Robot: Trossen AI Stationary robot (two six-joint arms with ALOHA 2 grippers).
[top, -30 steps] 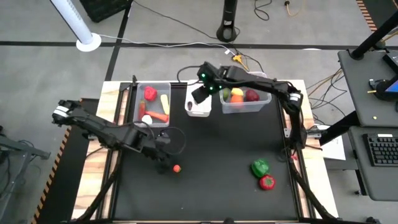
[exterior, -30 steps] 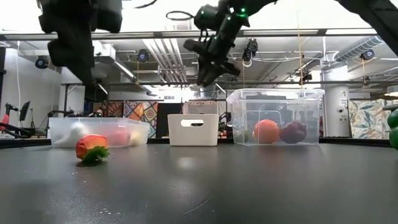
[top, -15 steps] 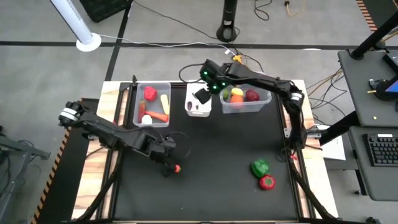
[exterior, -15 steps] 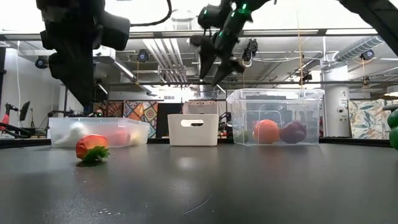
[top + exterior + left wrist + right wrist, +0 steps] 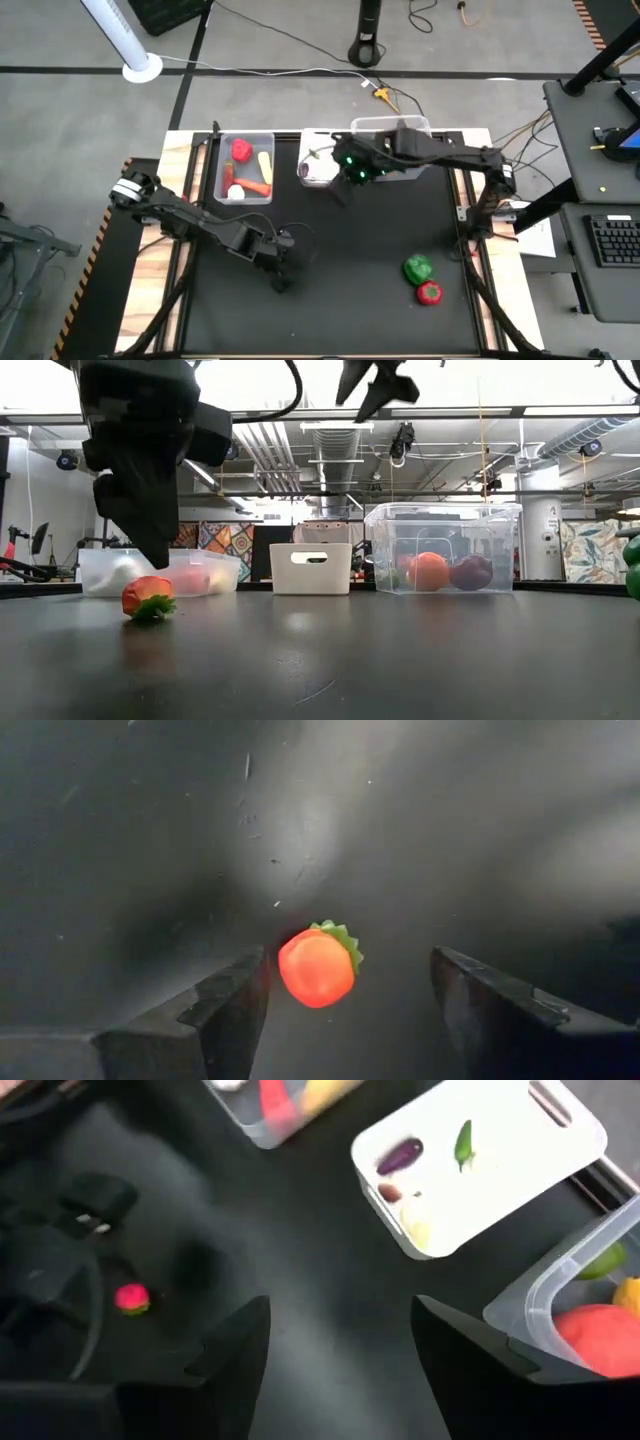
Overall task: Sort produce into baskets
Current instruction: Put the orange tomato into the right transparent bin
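The strawberry (image 5: 317, 966) lies on the black table (image 5: 350, 300), near the left front. The left gripper (image 5: 350, 995) hangs right over it with its fingers wide apart, one on each side, not touching it. The right gripper (image 5: 340, 1345) is about half open, up high by the white tub (image 5: 480, 1165). A green pepper (image 5: 418, 268) and a red pepper (image 5: 430, 292) sit together far to the right.

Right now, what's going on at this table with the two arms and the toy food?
The left tool hangs open over a small red-orange toy fruit with a green leafy top on the black table, not yet gripping it. The right tool, open and empty, is by the small white tub. A green toy pepper and a red toy pepper remain unsorted.
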